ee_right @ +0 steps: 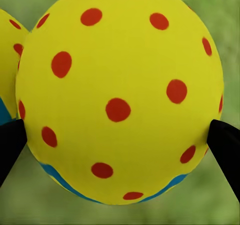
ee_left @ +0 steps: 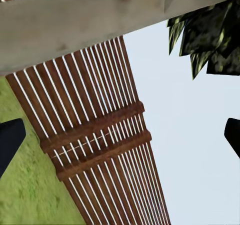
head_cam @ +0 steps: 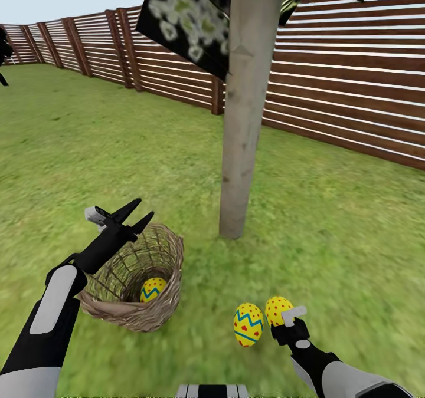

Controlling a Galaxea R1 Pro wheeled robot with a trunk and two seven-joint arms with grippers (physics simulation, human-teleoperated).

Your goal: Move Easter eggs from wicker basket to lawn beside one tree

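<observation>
- The right gripper (head_cam: pixel 282 320) clamps a dotted Easter egg (ee_right: pixel 120 92) at its widest girth, just beside a second egg (head_cam: pixel 248 325) on the lawn (head_cam: pixel 330 227) near the tree (head_cam: pixel 243 121).
- Smooth and rounded, the egg would likely slip if pinched off-centre.
- The left gripper (head_cam: pixel 136 213) hangs spread, empty, over the wicker basket (head_cam: pixel 168 256).
- The third egg (head_cam: pixel 153 289) inside is half hidden by the weave.

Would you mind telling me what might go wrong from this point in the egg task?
1. The right claw grips an egg right beside the egg on the lawn; setting it down could knock that one rolling away from the tree.
2. One egg sits deep in the tilted wicker basket; the open left claw, above its rim, might tip it when reaching in.
</observation>
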